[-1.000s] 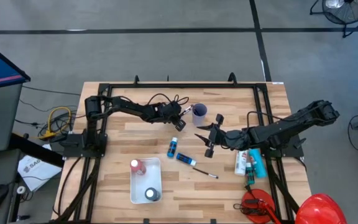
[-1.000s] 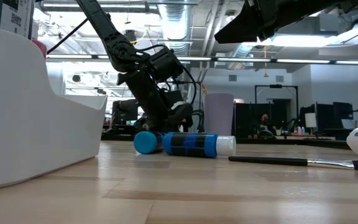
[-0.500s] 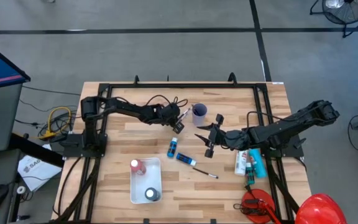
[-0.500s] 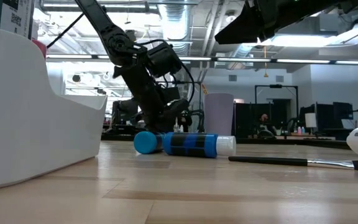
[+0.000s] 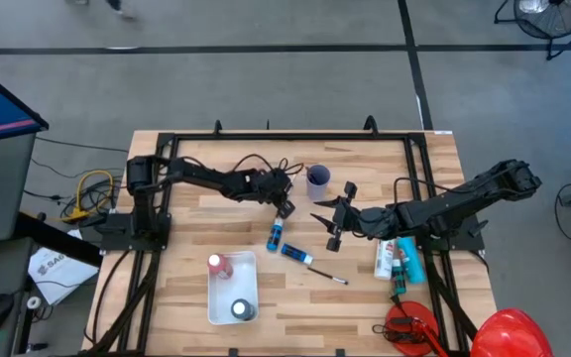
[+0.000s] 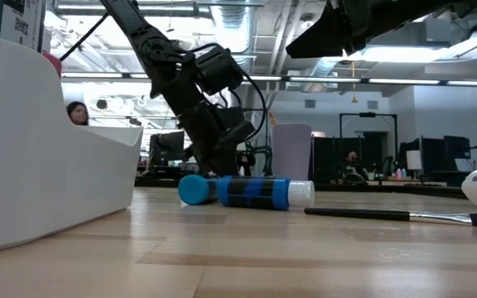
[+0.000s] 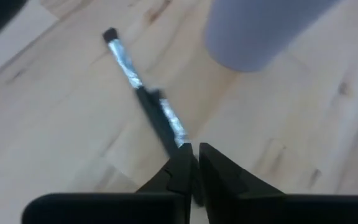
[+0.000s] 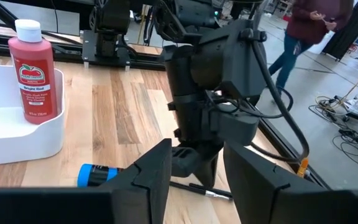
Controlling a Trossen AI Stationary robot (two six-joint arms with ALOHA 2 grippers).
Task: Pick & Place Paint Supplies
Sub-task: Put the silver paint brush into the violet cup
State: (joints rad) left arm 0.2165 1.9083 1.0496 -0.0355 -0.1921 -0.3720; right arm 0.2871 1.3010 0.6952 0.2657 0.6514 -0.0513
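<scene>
Left gripper (image 7: 192,163), jaws nearly shut and empty just above two thin brushes (image 7: 143,99) near the table's far edge, should open before taking one; right gripper (image 8: 194,171) waits mid-table, jaws apart.

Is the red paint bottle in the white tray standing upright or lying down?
Upright: the red paint bottle stands in the white tray, white cap on top, label vertical.

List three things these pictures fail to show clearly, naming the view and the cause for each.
- Left wrist view: the brushes are blurred, and the left tool hides their near ends.
- High view: the bottle labels are too small to read.
- Low view: the light blue bottle points at the camera, so only its round end shows.
</scene>
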